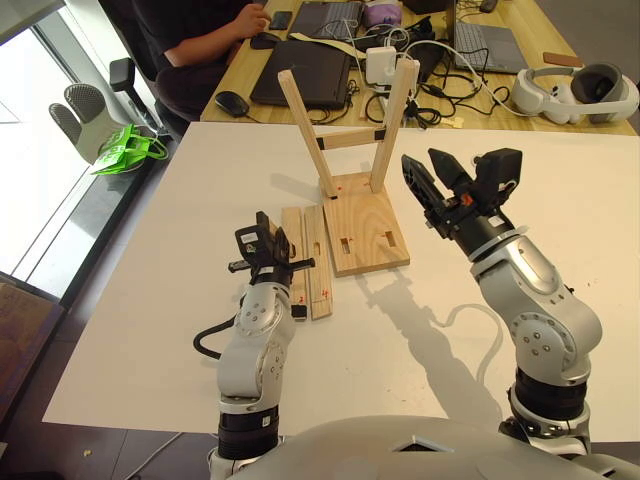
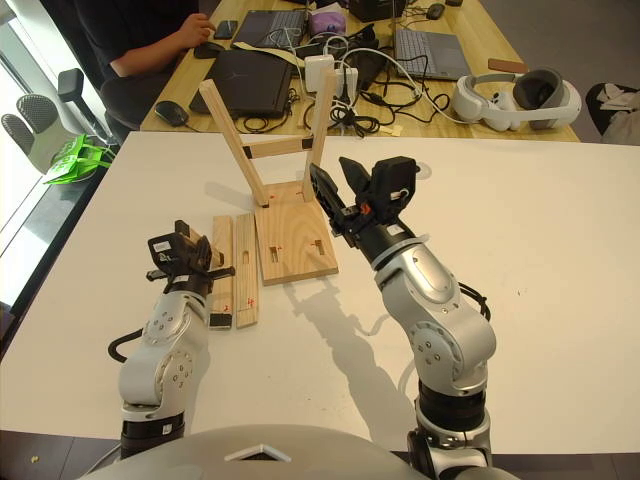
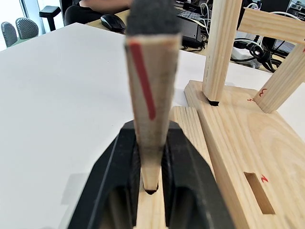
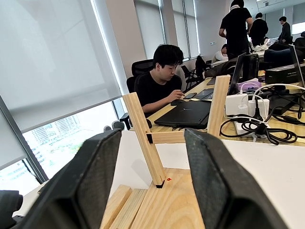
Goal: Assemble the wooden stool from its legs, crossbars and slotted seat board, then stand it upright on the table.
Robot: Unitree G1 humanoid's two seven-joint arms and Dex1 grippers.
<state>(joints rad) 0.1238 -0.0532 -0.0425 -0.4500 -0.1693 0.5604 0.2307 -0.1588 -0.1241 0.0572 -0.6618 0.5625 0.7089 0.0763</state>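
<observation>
Seat board (image 1: 372, 215) lies on worktop (image 1: 180, 230), two legs (image 1: 305, 130) standing in it | left jaws grip a short crossbar (image 1: 294, 225) beside it | right jaws wide apart near board | move your crossbar slowly, aim its end at the slot in a loose leg.

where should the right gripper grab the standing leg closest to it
Take the leg on its bare stretch above the crossbar, coming from the robot's right, where the open right gripper is. It has flat faces to pinch; lower down the crossbar and seat board crowd it. Tilt with its lean.
</observation>
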